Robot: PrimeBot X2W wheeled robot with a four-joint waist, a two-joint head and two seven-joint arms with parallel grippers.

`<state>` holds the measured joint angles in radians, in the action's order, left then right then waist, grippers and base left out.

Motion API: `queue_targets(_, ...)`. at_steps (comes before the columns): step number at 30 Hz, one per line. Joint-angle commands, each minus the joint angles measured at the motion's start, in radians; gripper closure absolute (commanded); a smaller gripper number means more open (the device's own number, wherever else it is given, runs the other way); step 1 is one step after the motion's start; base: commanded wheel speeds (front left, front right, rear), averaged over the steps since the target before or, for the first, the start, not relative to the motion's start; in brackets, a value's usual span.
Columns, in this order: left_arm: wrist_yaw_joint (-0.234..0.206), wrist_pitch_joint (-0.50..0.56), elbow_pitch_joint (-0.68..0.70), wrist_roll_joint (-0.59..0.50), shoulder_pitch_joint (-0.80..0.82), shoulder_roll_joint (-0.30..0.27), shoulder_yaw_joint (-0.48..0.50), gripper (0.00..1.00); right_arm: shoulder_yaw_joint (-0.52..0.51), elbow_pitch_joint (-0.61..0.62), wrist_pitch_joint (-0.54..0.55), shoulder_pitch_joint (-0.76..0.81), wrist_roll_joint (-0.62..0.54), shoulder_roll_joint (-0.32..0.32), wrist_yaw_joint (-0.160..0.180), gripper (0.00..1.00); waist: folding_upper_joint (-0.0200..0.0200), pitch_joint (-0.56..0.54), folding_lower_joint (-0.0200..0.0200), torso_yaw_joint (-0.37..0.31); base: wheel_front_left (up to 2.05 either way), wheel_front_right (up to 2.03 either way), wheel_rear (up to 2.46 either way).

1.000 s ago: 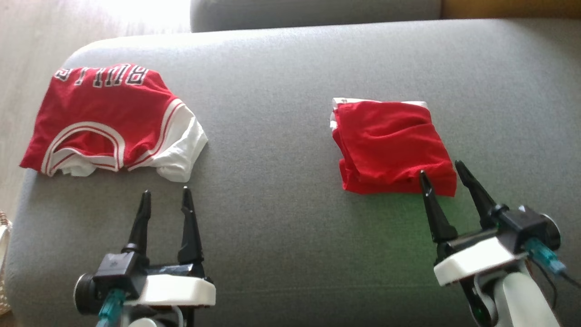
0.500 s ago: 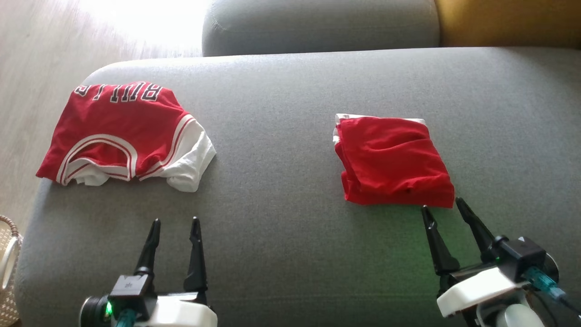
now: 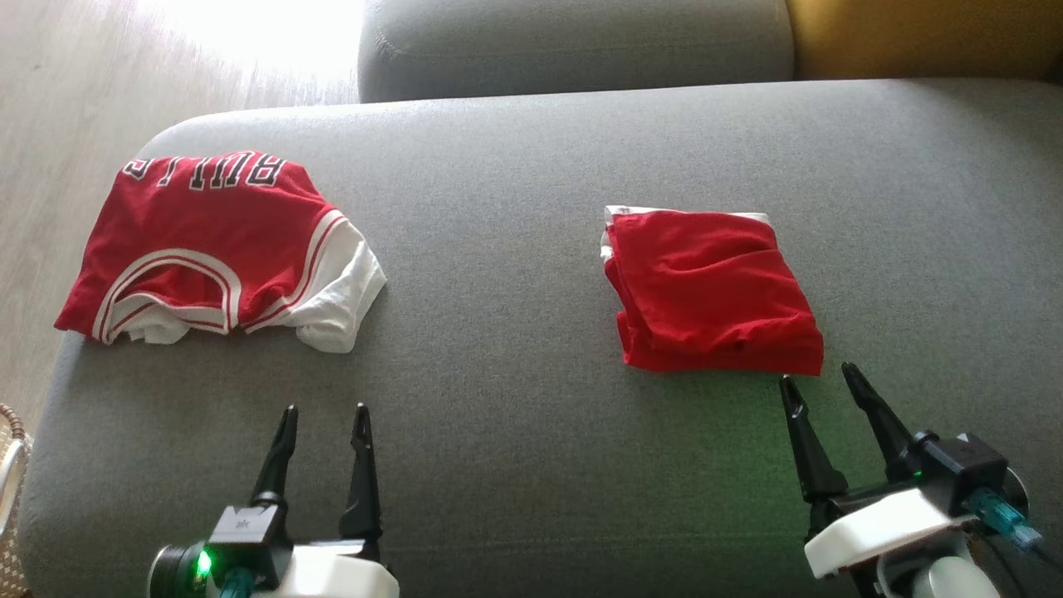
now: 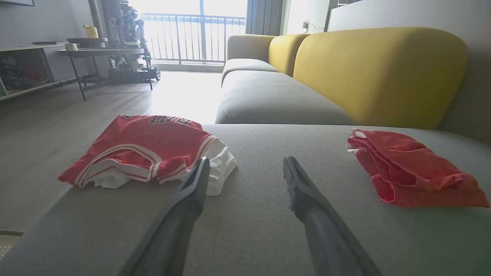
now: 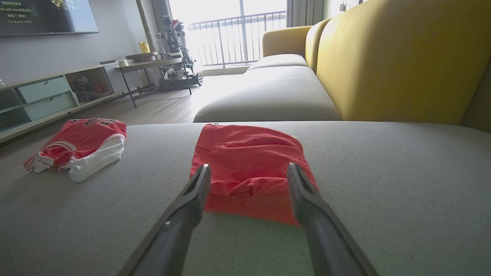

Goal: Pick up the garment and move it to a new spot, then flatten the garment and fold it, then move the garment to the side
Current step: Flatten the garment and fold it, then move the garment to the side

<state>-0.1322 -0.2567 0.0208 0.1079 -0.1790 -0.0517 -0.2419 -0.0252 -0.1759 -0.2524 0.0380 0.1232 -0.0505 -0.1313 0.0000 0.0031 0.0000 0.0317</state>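
**Head view**
- Grey cushion: broad seat surface that bears both textiles. A wooden floor lies off its left edge and a yellow backrest shows at the top right.
- Folded red garment: right of centre on the cushion, a compact rough square with a white strip showing along its far edge.
- Red-and-white jersey: at the cushion's left end, well apart from the folded piece. It is loosely doubled over, with black lettering at its far edge and a white sleeve to the right.
- Left gripper: lower left, fingers parted, nothing between them, near the jersey but apart from it.
- Right gripper: lower right, fingers parted and empty, tips just short of the folded garment's near right corner.

**Left wrist view**
- Left gripper: fingers spread over bare cushion, gripping nothing.
- Jersey to the left, folded red garment to the right, both lying on the cushion.
- Beyond: yellow backrest and a side table.

**Right wrist view**
- Right gripper: fingers spread, framing the near edge of the folded red garment, which lies flat straight ahead. No cloth is pinched.
- Jersey: far left on the cushion.
- Beyond: a low cabinet along the wall.
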Motion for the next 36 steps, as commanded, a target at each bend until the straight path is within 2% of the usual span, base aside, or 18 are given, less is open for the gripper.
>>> queue_targets(1, -0.004, -0.005, 0.027, 0.002, 0.030, 0.001, 0.035, 0.00, 0.024, 0.028, -0.009, -0.021, 0.004, 0.000, 0.001, 0.00, 0.0000, 0.000, 0.0000, 0.000, 0.00, 0.00, 0.00)
queue_targets(15, 0.000, -0.005, 0.019, 0.011, 0.032, 0.001, 0.019, 0.00, 0.037, -0.007, -0.009, -0.045, -0.008, 0.000, 0.001, 0.00, 0.0000, 0.004, 0.0000, 0.014, 0.00, 0.00, 0.00)
queue_targets(23, -0.005, -0.005, 0.029, 0.020, 0.080, 0.001, -0.026, 0.00, -0.025, -0.194, -0.007, -0.249, 0.079, -0.004, 0.001, 0.00, 0.0000, 0.082, 0.0000, 0.047, 0.00, 0.00, 0.00)
queue_targets(26, -0.007, -0.005, 0.031, 0.021, 0.102, 0.001, -0.044, 0.00, -0.049, -0.273, 0.023, -0.344, 0.131, -0.047, 0.001, 0.00, 0.0000, 0.111, 0.0000, 0.065, 0.00, 0.00, 0.00)
queue_targets(31, -0.009, -0.005, 0.034, 0.022, 0.139, 0.001, -0.070, 0.00, -0.081, -0.392, 0.136, -0.466, 0.217, -0.137, 0.001, 0.00, 0.0000, 0.156, 0.0000, 0.098, 0.00, 0.00, 0.00)
queue_targets(36, -0.013, -0.005, 0.035, 0.020, 0.162, 0.001, -0.085, 0.00, -0.072, -0.452, 0.229, -0.530, 0.293, -0.201, 0.001, 0.00, 0.0000, 0.188, 0.0000, 0.116, 0.00, 0.00, 0.00)
